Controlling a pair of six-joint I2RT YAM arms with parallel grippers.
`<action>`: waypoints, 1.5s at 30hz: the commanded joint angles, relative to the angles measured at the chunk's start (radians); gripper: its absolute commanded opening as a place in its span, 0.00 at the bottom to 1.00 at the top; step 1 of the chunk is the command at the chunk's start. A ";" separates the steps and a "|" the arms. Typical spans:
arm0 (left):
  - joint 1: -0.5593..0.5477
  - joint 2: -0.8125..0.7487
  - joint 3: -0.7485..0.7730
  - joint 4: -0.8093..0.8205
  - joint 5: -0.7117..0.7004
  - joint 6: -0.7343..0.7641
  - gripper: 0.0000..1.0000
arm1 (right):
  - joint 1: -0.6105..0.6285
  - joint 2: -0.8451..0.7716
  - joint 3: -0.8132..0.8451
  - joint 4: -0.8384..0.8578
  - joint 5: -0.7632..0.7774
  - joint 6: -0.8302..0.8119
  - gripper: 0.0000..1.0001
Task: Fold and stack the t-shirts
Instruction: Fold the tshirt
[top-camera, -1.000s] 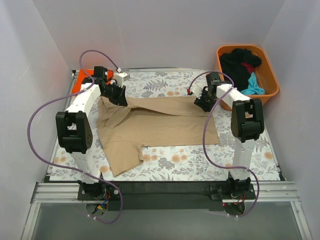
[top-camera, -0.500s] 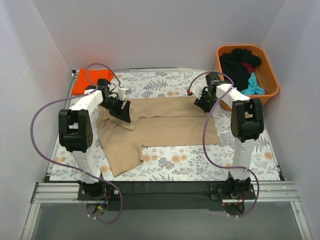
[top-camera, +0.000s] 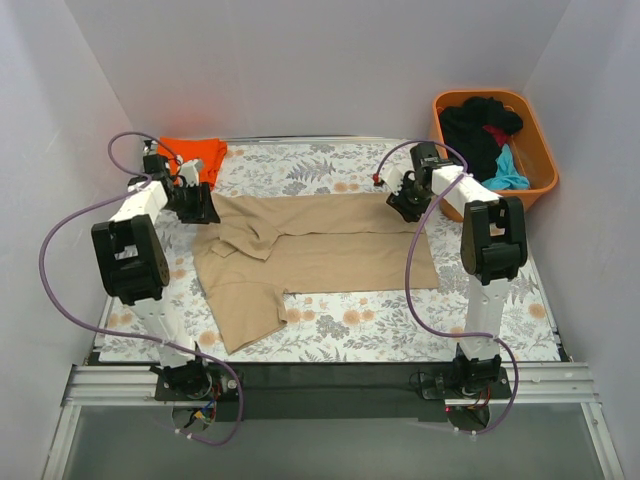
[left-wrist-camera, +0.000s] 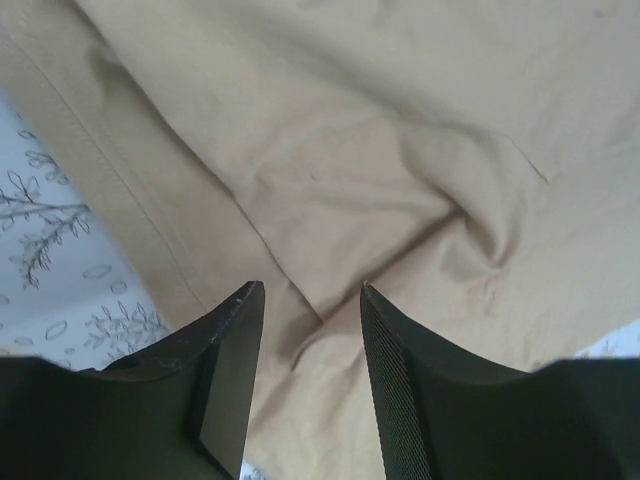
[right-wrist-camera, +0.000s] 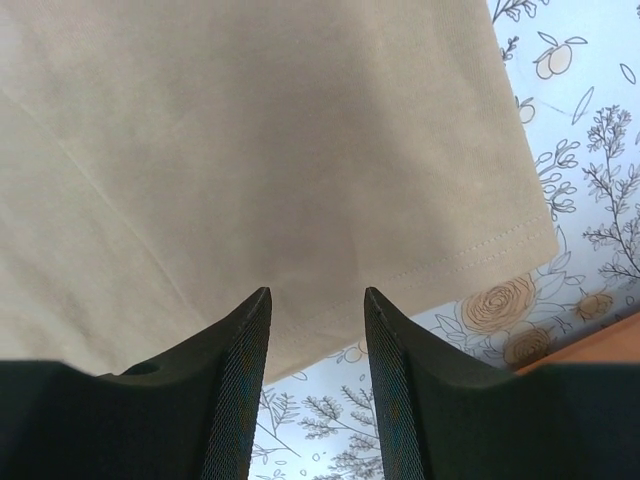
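A tan t-shirt (top-camera: 330, 250) lies spread on the floral table, its back-left part rumpled and one sleeve hanging toward the front left. My left gripper (top-camera: 200, 205) is open at the shirt's back-left corner. In the left wrist view it (left-wrist-camera: 310, 300) hovers over creased tan cloth (left-wrist-camera: 380, 180) and holds nothing. My right gripper (top-camera: 405, 205) is open at the shirt's back-right corner. In the right wrist view it (right-wrist-camera: 317, 300) is just above the stitched hem (right-wrist-camera: 470, 250). An orange t-shirt (top-camera: 195, 155) lies at the back left.
An orange plastic tub (top-camera: 540, 140) stands at the back right, holding black (top-camera: 470, 130), red (top-camera: 497, 133) and teal (top-camera: 508, 172) cloth. White walls close in the table on three sides. The floral table cover (top-camera: 340, 330) shows in front of the shirt.
My left gripper has moved left from over the shirt to its back-left corner, covering the left part of the orange t-shirt. The shirt's back-left part now lies further left. The right arm has not moved.
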 joint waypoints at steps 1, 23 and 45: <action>0.007 0.058 0.041 0.122 -0.048 -0.126 0.42 | 0.010 -0.018 0.026 -0.026 -0.035 0.038 0.42; 0.014 0.210 0.139 0.164 -0.025 -0.185 0.00 | 0.034 0.045 0.023 -0.036 0.029 0.039 0.39; 0.106 0.179 0.251 0.037 -0.042 -0.108 0.45 | 0.039 -0.034 0.025 -0.066 -0.009 0.046 0.38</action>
